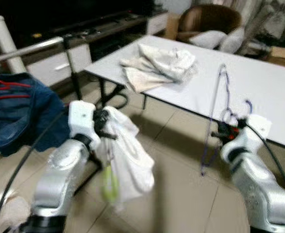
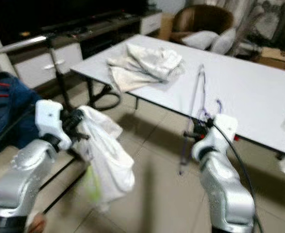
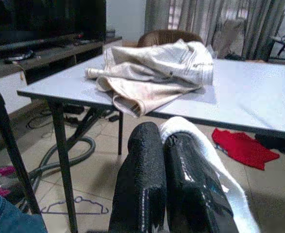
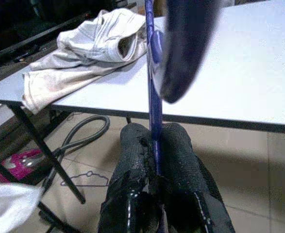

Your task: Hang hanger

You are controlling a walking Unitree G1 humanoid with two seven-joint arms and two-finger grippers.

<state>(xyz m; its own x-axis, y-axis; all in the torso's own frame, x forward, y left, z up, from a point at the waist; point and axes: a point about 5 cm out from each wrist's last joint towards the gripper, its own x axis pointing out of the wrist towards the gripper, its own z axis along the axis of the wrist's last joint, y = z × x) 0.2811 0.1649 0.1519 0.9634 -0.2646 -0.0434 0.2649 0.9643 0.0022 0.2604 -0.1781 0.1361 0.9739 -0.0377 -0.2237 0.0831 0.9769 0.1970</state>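
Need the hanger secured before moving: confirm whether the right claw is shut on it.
Yes, the right claw pinches the blue hanger between its closed fingers.

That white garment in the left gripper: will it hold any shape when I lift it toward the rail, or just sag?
Likely sag: the white garment hangs in limp folds below the left gripper, so it looks floppy and light. It may slip, since the fingers pinch just an edge. The right gripper is shut on the thin blue hanger, which looks stiffer.

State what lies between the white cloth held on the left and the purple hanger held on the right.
Bare tiled floor lies between the white cloth and the purple hanger, as the left eye view shows.
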